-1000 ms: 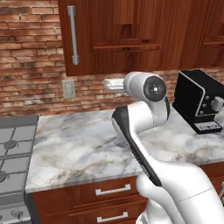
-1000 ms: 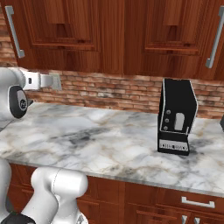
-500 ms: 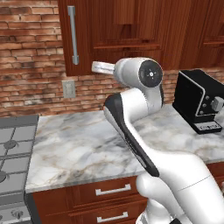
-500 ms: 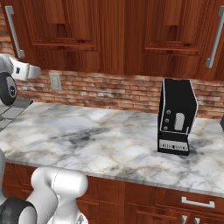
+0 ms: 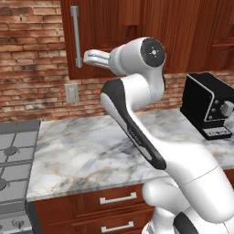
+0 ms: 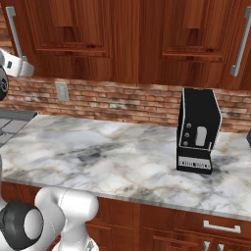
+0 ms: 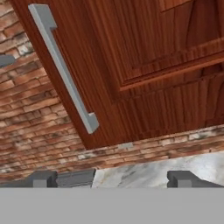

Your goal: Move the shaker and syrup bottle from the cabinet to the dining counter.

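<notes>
The reddish-brown wall cabinet (image 5: 93, 27) (image 6: 63, 29) (image 7: 144, 57) has its door shut, with a long vertical silver handle (image 5: 76, 36) (image 6: 13, 32) (image 7: 63, 70) along its left edge. My gripper (image 5: 87, 58) (image 6: 22, 66) (image 7: 113, 179) is raised in front of the door, just right of the handle's lower end and apart from it. It is open with nothing between its fingers. The shaker and the syrup bottle are hidden, and the dining counter is out of view.
A marble kitchen countertop (image 5: 82, 151) (image 6: 108, 157) runs below, over wooden drawers. A black coffee machine (image 5: 208, 105) (image 6: 196, 130) stands at its right. A stove (image 5: 13, 155) lies to the left. A wall outlet (image 5: 71, 93) (image 6: 62, 91) sits on the brick backsplash.
The arm has lifted and swung the hand up and left, from above the countertop to beside the cabinet handle. The gripper has stayed open.
</notes>
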### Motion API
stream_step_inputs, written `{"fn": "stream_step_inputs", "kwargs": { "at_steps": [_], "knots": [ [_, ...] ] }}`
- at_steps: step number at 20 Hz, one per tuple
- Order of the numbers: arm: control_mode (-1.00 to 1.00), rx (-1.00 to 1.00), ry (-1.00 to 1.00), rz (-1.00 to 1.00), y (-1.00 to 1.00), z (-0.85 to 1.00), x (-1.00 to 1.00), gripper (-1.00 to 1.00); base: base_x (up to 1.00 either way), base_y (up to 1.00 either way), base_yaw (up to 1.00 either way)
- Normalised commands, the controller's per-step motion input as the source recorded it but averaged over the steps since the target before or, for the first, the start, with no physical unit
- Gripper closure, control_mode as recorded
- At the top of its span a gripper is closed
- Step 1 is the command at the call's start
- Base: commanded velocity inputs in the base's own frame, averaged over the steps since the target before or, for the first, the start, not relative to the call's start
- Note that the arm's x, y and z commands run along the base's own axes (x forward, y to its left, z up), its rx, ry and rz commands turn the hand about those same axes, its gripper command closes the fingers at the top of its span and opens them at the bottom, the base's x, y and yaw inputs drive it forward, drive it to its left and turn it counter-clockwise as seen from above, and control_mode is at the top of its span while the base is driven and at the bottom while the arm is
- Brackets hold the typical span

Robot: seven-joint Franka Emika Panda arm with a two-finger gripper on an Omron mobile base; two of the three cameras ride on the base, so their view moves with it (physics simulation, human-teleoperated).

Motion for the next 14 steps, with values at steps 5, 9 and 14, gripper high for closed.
{"fn": "stream_step_inputs", "kwargs": {
  "at_steps": [5, 9, 14],
  "knots": [
    [-1.00, 0.00, 0.18, 0.03, 0.36, 0.20, 0.00, -1.00, 0.00, 0.00, 0.00],
    [-1.00, -0.04, 0.21, 0.03, 0.34, 0.15, 0.00, -1.00, 0.00, 0.00, 0.00],
    [-1.00, -0.06, 0.24, 0.00, 0.17, 0.07, 0.12, -1.00, 0.00, 0.00, 0.00]
  ]
}}
